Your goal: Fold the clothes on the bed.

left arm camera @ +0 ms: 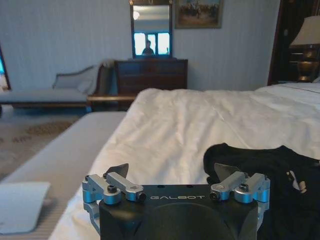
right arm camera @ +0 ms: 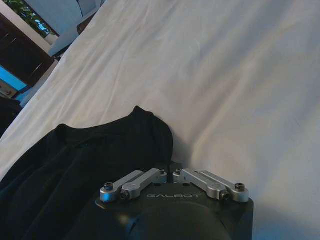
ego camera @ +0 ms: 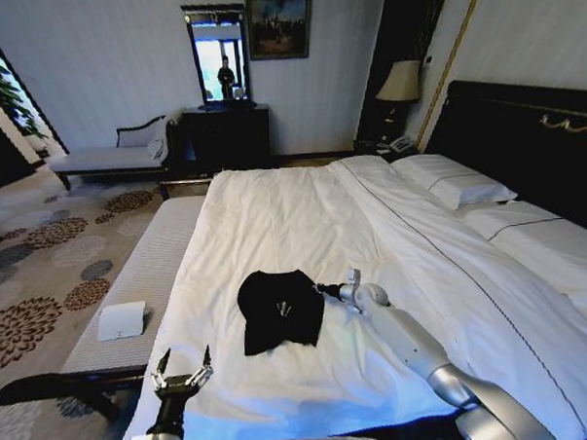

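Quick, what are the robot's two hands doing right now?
Left gripper: open, holding nothing, near the foot of the bed.
Right gripper: shut, at the edge of the black T-shirt.

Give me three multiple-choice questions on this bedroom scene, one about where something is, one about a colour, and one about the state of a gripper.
1. Where does the crumpled black fabric T-shirt lie?
A. on the white bed sheet
B. on the patterned carpet
C. on the pillows

2. What colour is the bed's tall headboard?
A. white
B. dark
C. red

3. How are the left gripper's fingers?
A. shut on the shirt
B. shut on nothing
C. spread open, clear of the shirt

Answers: 1 A, the shirt rests mid-sheet near the bed's foot. 2 B, it stands dark behind the white pillows. 3 C, both fingers splay apart near the bed's edge, while the right gripper sits at the shirt's edge.
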You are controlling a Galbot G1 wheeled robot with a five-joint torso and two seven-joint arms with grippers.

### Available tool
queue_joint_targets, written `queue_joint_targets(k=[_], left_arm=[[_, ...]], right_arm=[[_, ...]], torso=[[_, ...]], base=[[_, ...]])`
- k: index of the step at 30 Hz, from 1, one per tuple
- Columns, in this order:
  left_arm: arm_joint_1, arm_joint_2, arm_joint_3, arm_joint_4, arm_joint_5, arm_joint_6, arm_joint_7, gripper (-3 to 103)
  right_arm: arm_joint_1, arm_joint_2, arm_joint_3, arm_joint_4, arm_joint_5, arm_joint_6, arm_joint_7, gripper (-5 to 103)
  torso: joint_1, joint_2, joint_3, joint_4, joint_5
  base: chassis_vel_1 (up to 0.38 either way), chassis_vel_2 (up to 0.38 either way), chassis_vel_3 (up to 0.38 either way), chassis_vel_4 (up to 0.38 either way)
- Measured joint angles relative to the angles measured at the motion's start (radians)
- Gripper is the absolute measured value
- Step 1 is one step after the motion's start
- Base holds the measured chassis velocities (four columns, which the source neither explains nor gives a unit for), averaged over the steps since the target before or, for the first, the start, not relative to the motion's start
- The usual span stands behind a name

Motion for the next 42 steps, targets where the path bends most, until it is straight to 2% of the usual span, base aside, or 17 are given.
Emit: queue_joint_targets(k=[3,5,7,8,10,13,15,17,19,21,22,24,26,29,36,39,42], left_arm=[[-0.046,0.064,-0.010,0.003,-0.079,0.055,-0.005,100],[-0.053,0.078,-0.013,0.003,-0.098,0.064,-0.008,100],[-0.074,0.158,-0.030,-0.016,-0.223,0.121,-0.019,100],[-0.074,0.158,-0.030,-0.016,-0.223,0.121,-0.019,100],[-0.080,0.209,-0.041,-0.034,-0.316,0.156,-0.027,100],[-0.144,0.351,-0.063,-0.057,-0.576,0.239,-0.065,100],[-0.153,0.361,-0.063,-0.056,-0.593,0.243,-0.069,100],[-0.275,0.435,-0.033,-0.013,-0.681,0.272,-0.099,100],[-0.311,0.449,-0.020,0.007,-0.689,0.276,-0.104,100],[-0.402,0.479,0.019,0.060,-0.702,0.283,-0.114,100],[-0.511,0.499,0.082,0.134,-0.728,0.295,-0.130,100],[-0.618,0.498,0.156,0.214,-0.766,0.313,-0.141,100],[-0.647,0.491,0.176,0.235,-0.773,0.316,-0.142,100],[-0.765,0.424,0.265,0.339,-0.792,0.326,-0.152,100],[-0.848,0.343,0.335,0.472,-0.757,0.339,-0.164,100],[-0.898,0.301,0.354,0.546,-0.798,0.345,-0.168,100],[-0.918,0.286,0.363,0.568,-0.817,0.347,-0.168,100]], right_arm=[[0.000,-0.002,0.002,0.007,0.001,0.000,0.002,0],[0.000,-0.002,0.003,0.007,0.001,0.000,0.003,0],[0.002,0.000,0.003,0.007,0.002,0.000,0.004,0],[0.002,0.000,0.003,0.007,0.002,0.000,0.004,0],[0.002,-0.001,-0.004,0.008,0.002,0.001,0.006,0],[-0.001,0.010,-0.013,0.014,0.000,0.001,0.013,0],[-0.001,0.012,-0.013,0.014,0.000,0.001,0.013,0],[0.000,0.018,-0.018,0.015,0.000,0.001,0.019,0],[0.000,0.017,-0.020,0.015,0.000,0.001,0.021,0],[0.003,0.014,-0.024,0.015,0.001,0.000,0.023,0],[0.008,0.010,-0.030,0.014,0.001,-0.001,0.026,0],[0.012,0.008,-0.035,0.009,0.002,-0.002,0.030,0],[0.013,0.007,-0.036,0.008,0.002,-0.002,0.031,0],[0.017,0.010,-0.038,0.001,0.002,-0.003,0.036,0],[0.023,0.006,-0.040,0.000,0.003,-0.006,0.043,0],[0.025,0.003,-0.043,-0.001,0.005,-0.008,0.049,0],[0.025,0.003,-0.045,0.000,0.005,-0.008,0.051,0]], torso=[[0.000,0.000,0.000,0.0000,0.0000],[0.000,0.000,0.000,0.0000,0.0000],[0.000,0.000,0.000,0.0001,-0.0003],[0.000,0.000,0.000,0.0001,-0.0003],[0.000,0.000,0.000,0.0000,-0.0001],[0.000,0.000,0.000,0.0002,0.0001],[0.000,0.000,0.000,0.0001,0.0001],[0.000,0.000,0.000,0.0002,-0.0001],[0.000,0.000,0.000,0.0001,-0.0001],[0.000,0.000,0.000,-0.0001,0.0000],[0.000,0.000,0.000,-0.0003,-0.0002],[0.000,0.000,0.000,-0.0001,0.0001],[0.000,0.000,0.000,-0.0001,0.0002],[0.000,0.000,0.000,-0.0001,0.0000],[0.000,0.000,0.000,0.0000,0.0002],[0.000,0.000,0.000,0.0001,0.0002],[0.000,0.000,0.000,0.0000,0.0003]], base=[[0.000,0.000,0.000,0.000],[0.000,0.000,0.000,0.000],[0.000,0.000,0.000,0.000],[0.000,0.000,0.000,0.000],[0.000,0.000,0.000,0.000],[0.000,0.000,0.000,0.000],[0.000,0.000,0.000,0.000],[0.000,0.000,0.000,0.000],[0.000,0.000,0.000,0.000],[0.000,0.000,0.000,0.000],[0.000,0.000,0.000,0.000],[0.000,0.000,0.000,0.000],[0.000,0.000,0.000,0.000],[0.000,0.000,0.000,0.000],[0.000,0.000,0.000,0.000],[0.000,0.000,0.000,0.000],[0.000,0.000,0.000,0.000]])
